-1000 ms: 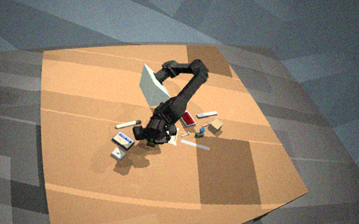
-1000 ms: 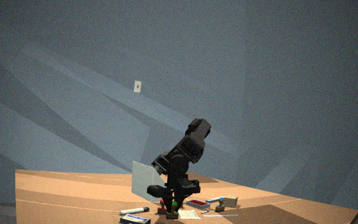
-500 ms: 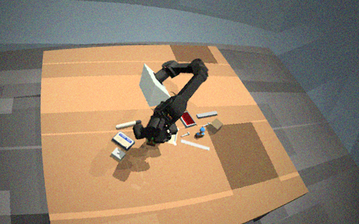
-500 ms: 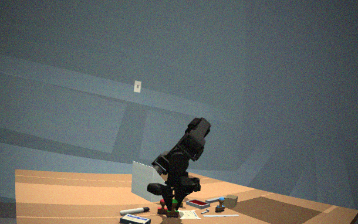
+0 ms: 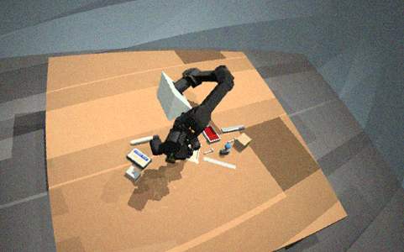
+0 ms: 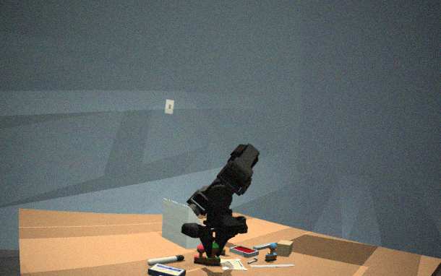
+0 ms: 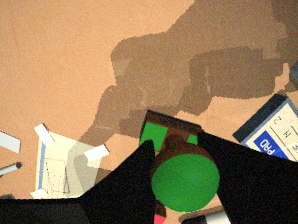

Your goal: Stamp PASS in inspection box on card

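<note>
My gripper (image 6: 214, 253) (image 7: 175, 143) is shut on the green-knobbed stamp (image 5: 170, 157) (image 6: 215, 246) (image 7: 185, 182), which has a brown wooden base with green patches and seems held just above the bench. Its lettering cannot be read. The card (image 5: 195, 157) (image 6: 237, 264) (image 7: 75, 145), taped with white strips, lies beside it; thin box lines show on it in the wrist view, and no print can be made out. An open red ink pad (image 5: 211, 134) (image 6: 243, 250) lies behind the card. A pad case with a blue label (image 5: 138, 158) (image 6: 167, 269) (image 7: 270, 146) lies on the other side.
A red-knobbed stamp (image 6: 200, 248) stands close behind the held one. A blue-knobbed stamp (image 5: 226, 148) (image 6: 272, 250), a wooden block (image 5: 243, 141) (image 6: 285, 248) and a white strip (image 5: 219, 163) (image 6: 272, 266) are right of the card. A marker (image 5: 141, 140) (image 6: 164, 260), grey box (image 5: 133, 173) and upright pale panel (image 5: 172, 100) (image 6: 180, 227) are left.
</note>
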Action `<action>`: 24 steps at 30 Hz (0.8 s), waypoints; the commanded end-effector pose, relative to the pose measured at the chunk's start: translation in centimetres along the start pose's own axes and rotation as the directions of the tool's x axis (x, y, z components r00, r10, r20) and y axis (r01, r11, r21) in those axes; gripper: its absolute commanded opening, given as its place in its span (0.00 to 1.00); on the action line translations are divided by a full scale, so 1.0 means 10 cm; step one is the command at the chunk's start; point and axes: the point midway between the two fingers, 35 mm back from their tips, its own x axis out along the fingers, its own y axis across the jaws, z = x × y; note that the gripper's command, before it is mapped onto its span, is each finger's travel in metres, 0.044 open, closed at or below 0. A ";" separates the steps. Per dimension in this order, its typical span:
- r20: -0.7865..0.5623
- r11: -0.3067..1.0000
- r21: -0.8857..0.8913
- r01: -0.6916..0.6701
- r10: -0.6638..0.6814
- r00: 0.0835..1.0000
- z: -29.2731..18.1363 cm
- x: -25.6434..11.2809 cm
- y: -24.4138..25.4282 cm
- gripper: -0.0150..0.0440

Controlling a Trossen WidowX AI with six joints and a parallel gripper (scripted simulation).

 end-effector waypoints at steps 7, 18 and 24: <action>-0.002 1.000 -0.004 0.004 -0.004 1.000 0.00 -0.06 0.00 0.25; -0.002 1.000 -0.004 0.004 -0.004 1.000 0.00 -0.11 0.00 0.25; -0.002 1.000 -0.004 0.005 -0.005 1.000 0.00 -0.14 0.00 0.25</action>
